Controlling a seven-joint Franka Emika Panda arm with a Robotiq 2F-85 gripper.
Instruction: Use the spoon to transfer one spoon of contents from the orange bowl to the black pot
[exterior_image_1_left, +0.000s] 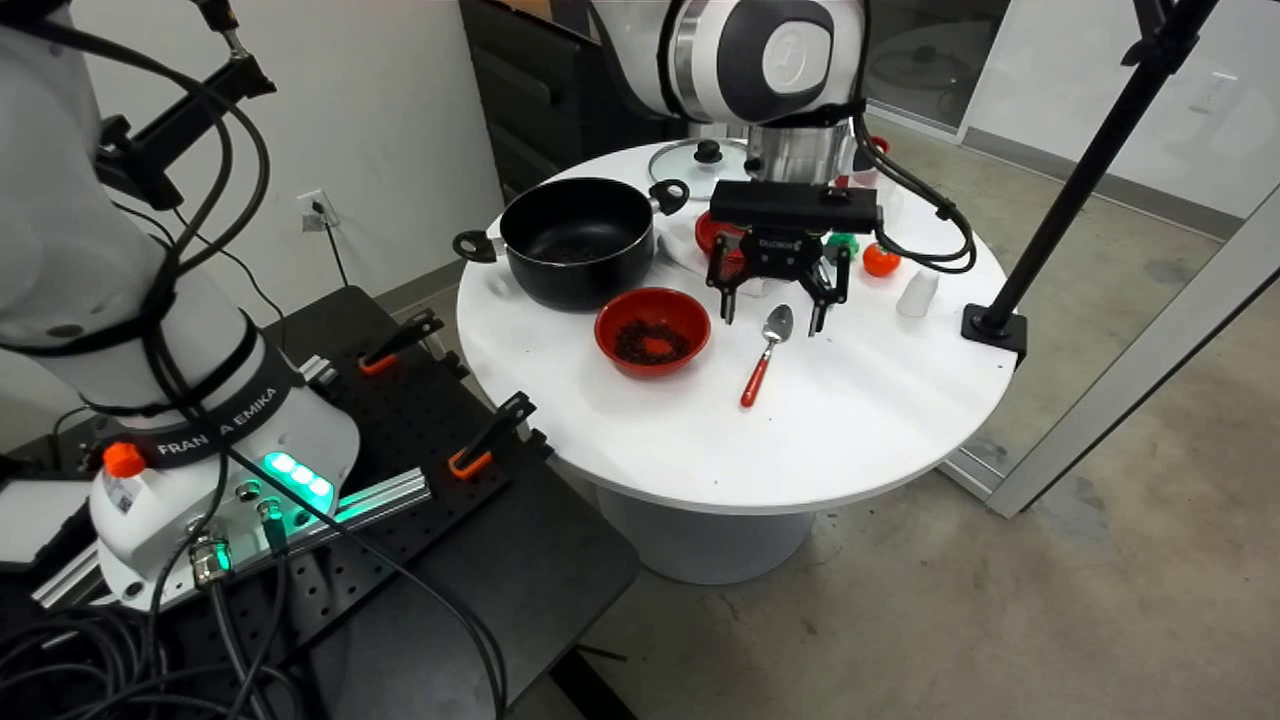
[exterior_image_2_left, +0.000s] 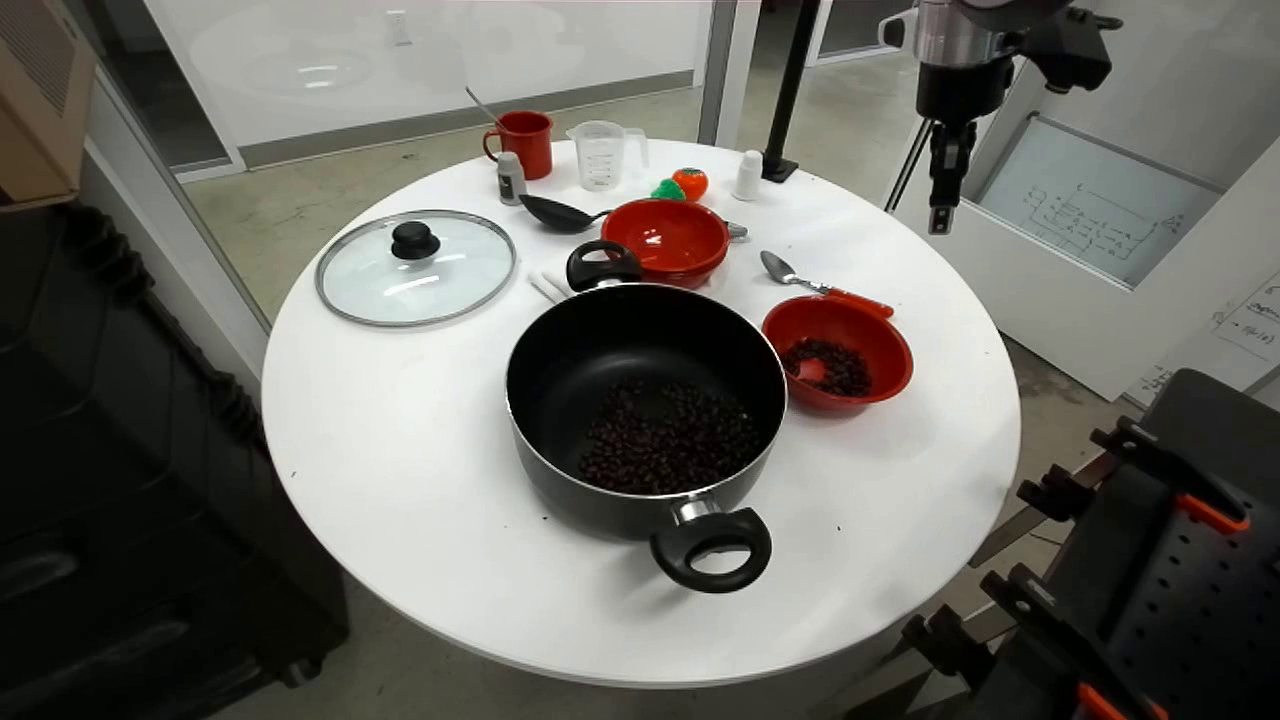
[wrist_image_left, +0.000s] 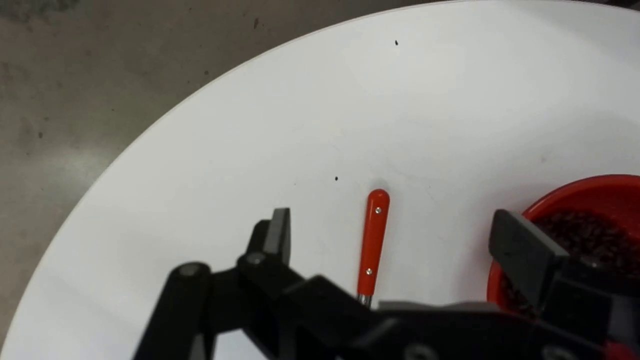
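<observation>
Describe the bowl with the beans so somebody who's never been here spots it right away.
On the round white table, find the large black pot. Right beside it, with a red-handled spoon lying close by, sits a round red bowl. Its dark beans set it apart from the other red bowl, nearer the glass lid.

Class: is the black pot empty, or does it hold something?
Not empty: the black pot holds dark beans, seen lying on its floor in an exterior view.

Robot bench and whiteboard suggest a lab.
</observation>
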